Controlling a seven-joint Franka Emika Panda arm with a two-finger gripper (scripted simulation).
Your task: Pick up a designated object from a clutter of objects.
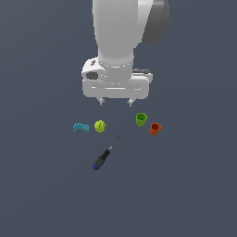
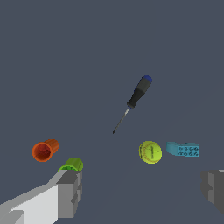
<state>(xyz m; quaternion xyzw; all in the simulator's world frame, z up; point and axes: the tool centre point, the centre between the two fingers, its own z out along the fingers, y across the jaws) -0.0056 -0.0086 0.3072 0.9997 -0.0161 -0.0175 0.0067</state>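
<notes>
Hovering over the worktop (image 1: 194, 194), I see my hand (image 1: 115, 101) wide open and empty, orange-red cup (image 1: 155, 128) just beside green cup (image 1: 141, 119).

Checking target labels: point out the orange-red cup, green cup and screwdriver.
orange-red cup (image 1: 155, 128), exterior view, outer wall.
green cup (image 1: 141, 119), exterior view, side below the rim.
screwdriver (image 2: 138, 93), wrist view, black handle.

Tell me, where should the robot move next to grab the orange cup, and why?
Probably sideways toward the exterior view's right, then down. The open tool hangs above the surface between the yellow-green ball and the lime-green tapered cup, while the small orange-red tapered cup sits just beyond the green one.
</notes>
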